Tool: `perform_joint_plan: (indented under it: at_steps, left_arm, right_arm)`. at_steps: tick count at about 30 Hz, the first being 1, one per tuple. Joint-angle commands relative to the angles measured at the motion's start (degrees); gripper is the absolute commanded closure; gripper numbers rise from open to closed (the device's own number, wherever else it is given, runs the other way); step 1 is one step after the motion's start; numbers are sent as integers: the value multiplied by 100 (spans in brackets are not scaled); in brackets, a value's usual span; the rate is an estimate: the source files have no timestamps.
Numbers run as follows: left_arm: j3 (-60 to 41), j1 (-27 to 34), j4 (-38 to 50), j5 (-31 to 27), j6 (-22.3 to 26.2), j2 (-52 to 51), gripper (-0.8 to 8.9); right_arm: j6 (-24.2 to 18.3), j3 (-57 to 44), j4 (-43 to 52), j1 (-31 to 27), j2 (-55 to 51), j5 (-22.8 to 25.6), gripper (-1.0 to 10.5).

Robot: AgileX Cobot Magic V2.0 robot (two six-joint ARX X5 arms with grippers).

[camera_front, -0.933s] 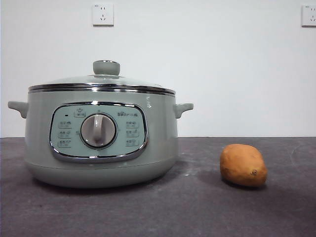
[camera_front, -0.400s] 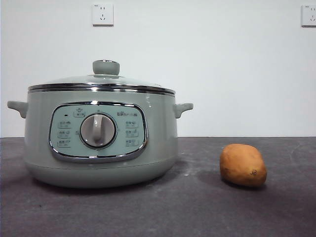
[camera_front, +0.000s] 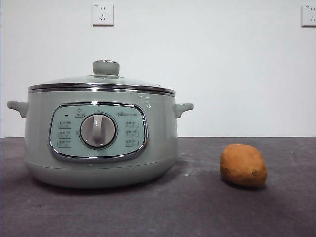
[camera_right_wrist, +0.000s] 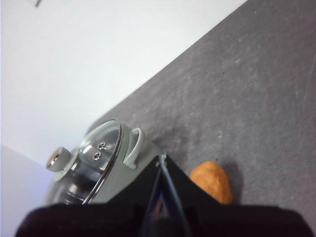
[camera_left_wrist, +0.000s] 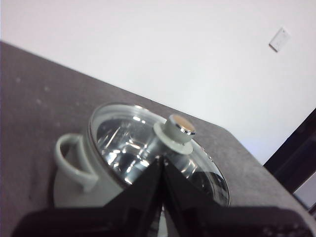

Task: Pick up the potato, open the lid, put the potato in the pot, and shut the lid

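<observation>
orange-brown potato (camera_right_wrist: 211, 180) lies well away from the closed right jaws.

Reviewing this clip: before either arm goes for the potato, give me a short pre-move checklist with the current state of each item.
1. potato free on the table, apart from the pot: ok.
2. lid seated on the pot, knob on top: ok, still to be opened.
3. right gripper empty and well away from the potato: ok for empty; its jaws meet at the tips, so not ok for grasping until opened.
4. left gripper empty, pointing toward the lid's knob: ok for empty; jaws shut, so not ok for taking the knob yet.
5. Pot interior free for the potato: cannot tell, the glass shows mostly reflections.
</observation>
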Motion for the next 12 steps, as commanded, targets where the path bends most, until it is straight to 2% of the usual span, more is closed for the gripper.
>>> perform_joint_plan:
  at_steps: [1, 8, 12]
  left_arm:
    - [352, 2, -103, 4, 588, 295, 819]
    - [1414, 2, -730, 2, 1709, 1384, 820]
    - [1952, 2, -1086, 4, 2096, 1978, 819]
  right_arm:
    - [-822, 514, -238, 9, 428, -11, 950]
    - [-1869, 1899, -1362, 9, 1648, -9, 949]
    - [-2409, 2590, -2061, 9, 2260, -9, 948]
